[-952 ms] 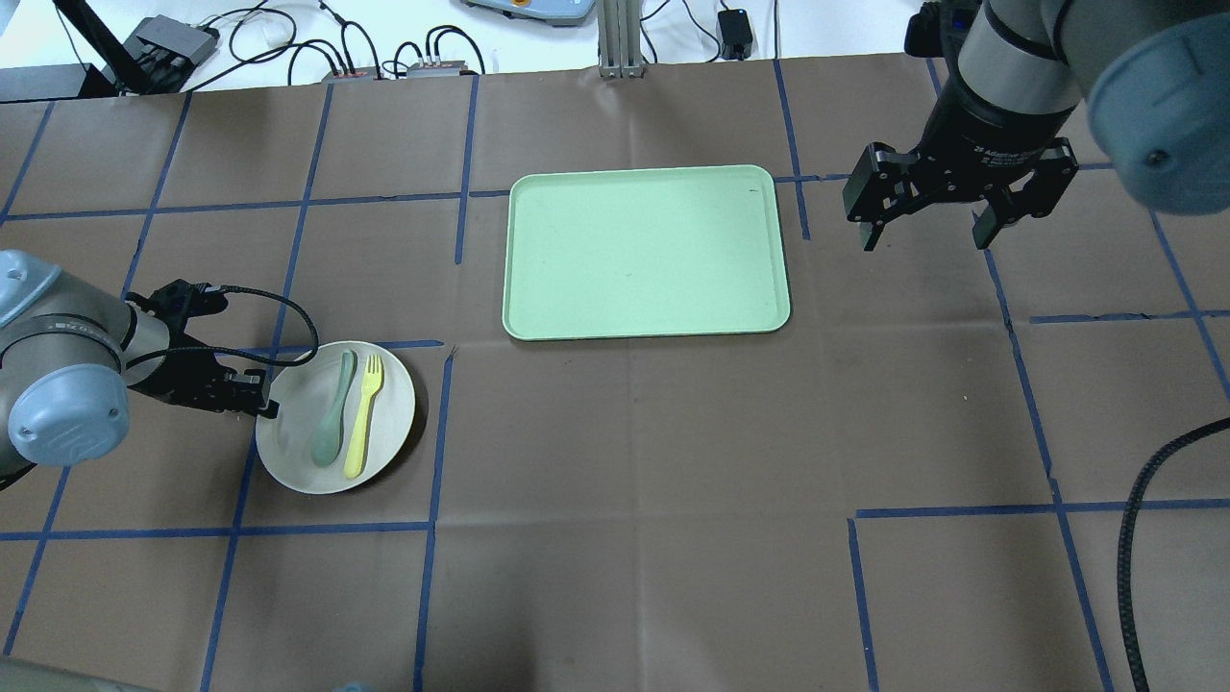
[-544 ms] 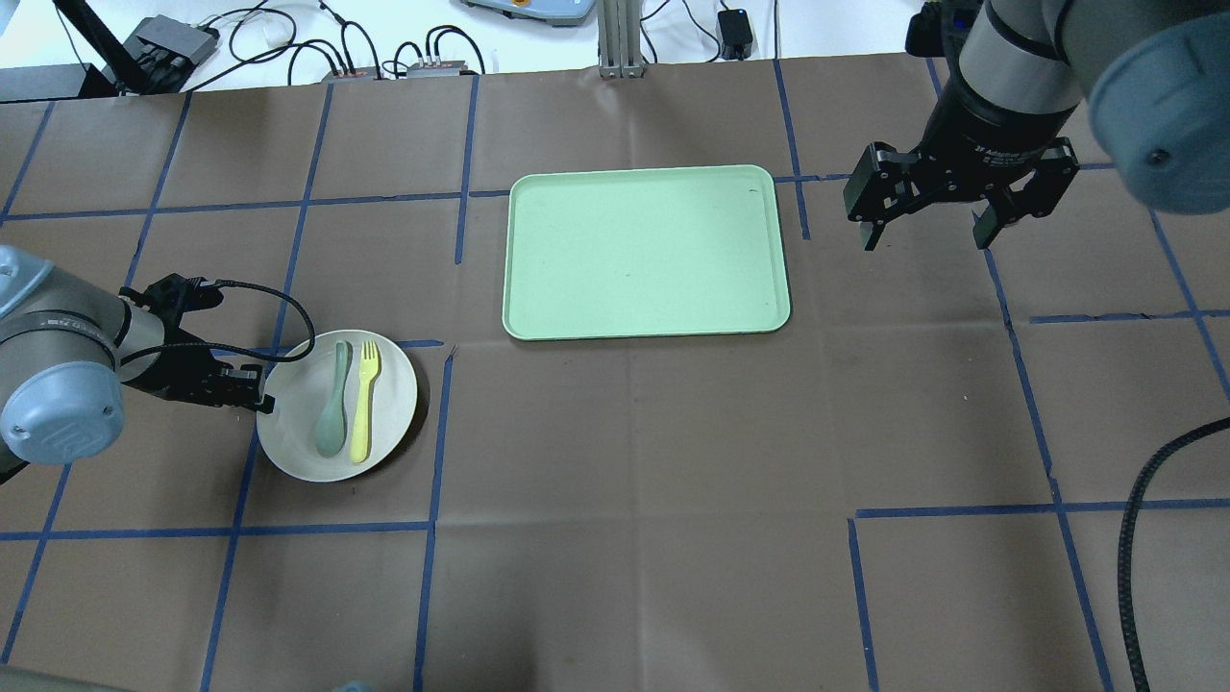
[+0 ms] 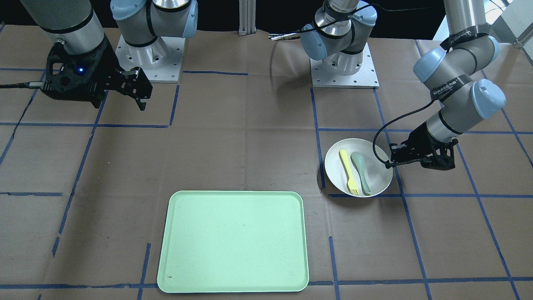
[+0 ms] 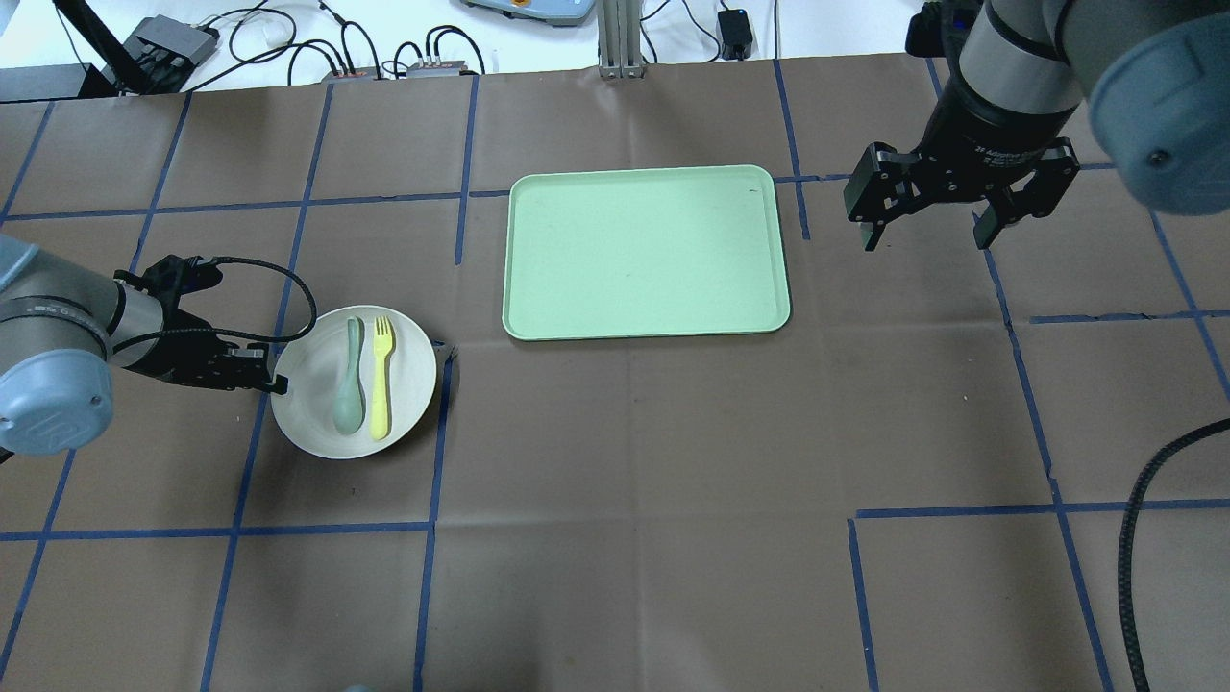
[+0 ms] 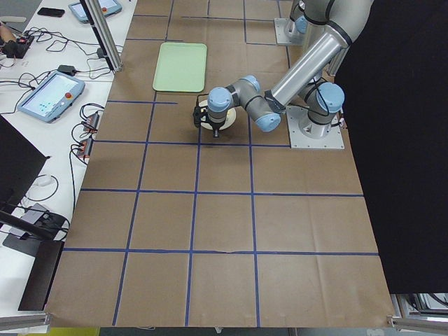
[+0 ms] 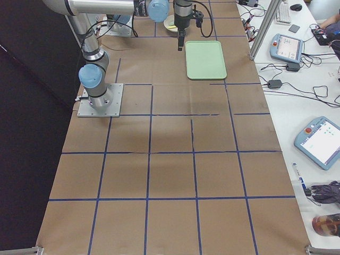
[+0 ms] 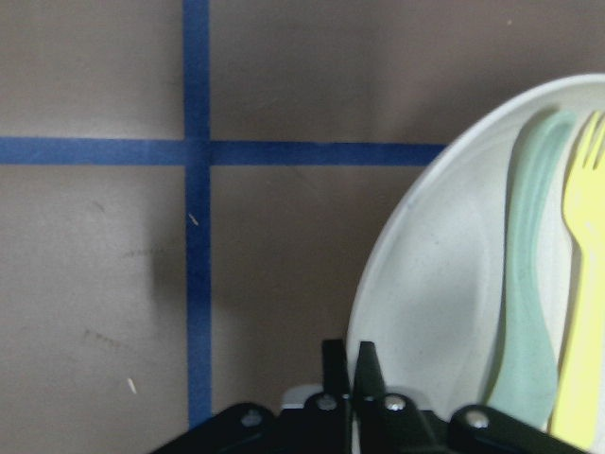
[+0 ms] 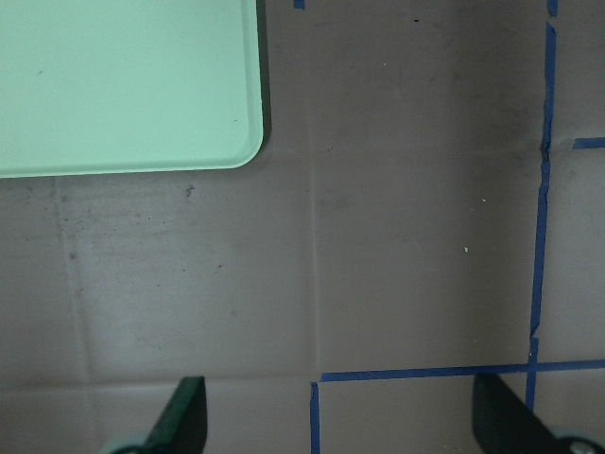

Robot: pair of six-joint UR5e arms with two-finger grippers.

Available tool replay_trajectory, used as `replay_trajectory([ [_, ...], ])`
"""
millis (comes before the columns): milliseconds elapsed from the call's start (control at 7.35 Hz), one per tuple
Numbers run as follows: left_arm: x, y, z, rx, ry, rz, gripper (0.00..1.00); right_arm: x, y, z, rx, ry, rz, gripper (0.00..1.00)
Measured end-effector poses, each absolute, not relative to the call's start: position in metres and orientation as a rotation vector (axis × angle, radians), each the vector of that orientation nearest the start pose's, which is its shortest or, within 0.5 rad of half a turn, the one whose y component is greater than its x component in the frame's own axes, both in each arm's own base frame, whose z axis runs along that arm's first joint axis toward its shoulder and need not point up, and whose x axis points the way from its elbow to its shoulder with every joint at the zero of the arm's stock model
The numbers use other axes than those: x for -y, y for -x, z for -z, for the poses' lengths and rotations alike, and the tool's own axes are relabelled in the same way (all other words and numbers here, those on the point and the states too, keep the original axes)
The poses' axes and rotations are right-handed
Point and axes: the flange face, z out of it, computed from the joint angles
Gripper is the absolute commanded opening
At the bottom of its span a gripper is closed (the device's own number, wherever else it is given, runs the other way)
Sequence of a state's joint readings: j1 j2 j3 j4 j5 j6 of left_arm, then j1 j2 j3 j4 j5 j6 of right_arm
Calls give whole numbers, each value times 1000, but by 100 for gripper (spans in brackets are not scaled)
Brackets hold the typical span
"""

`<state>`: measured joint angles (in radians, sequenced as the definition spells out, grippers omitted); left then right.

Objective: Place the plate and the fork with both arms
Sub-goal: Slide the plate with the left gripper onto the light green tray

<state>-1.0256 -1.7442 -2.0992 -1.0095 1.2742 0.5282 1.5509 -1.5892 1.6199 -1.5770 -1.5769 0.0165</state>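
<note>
Clamping one rim of the plate (image 4: 307, 415) near the worktop's left edge, the left gripper (image 4: 279, 384) risked tilting the fork (image 4: 382, 380) off; the right gripper (image 4: 924, 235) stood open.

A: What is the table covered with?
B: A brown paper sheet (image 4: 625, 461) is seen, matt and creased, with strips of smooth blue tape (image 4: 961, 510) stuck flat on it.
A: And the tray (image 4: 644, 252)?
B: Matt mint-green plastic, faintly speckled. Off the tray, the plate (image 4: 307, 404) is seen as off-white plastic with a dull sheen; the fork (image 4: 382, 375) and spoon (image 4: 349, 384) on it appear smooth.
A: The machines?
B: The left arm (image 3: 460, 16) and right arm (image 3: 58, 12) are shown as satin silver-grey metal with glossy light-blue caps; the left gripper (image 4: 279, 386) and right gripper (image 4: 924, 235) look matt black.
</note>
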Motion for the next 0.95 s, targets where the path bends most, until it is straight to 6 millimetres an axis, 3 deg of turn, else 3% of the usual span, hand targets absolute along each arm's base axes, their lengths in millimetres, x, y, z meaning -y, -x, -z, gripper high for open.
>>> replay_trajectory([
  [136, 484, -85, -228, -3484, 57, 46, 0, 484, -123, -473, -3147, -56, -39, 100],
  [408, 505, -36, -246, -3484, 43, 34, 0, 484, -123, -473, -3147, -53, -39, 100],
  [680, 523, 24, -253, -3482, 69, -3, 0, 484, -123, -473, -3147, -53, -39, 100],
  [952, 556, 93, -254, -3477, 56, -40, 0, 484, -123, -473, -3147, -53, -39, 100],
])
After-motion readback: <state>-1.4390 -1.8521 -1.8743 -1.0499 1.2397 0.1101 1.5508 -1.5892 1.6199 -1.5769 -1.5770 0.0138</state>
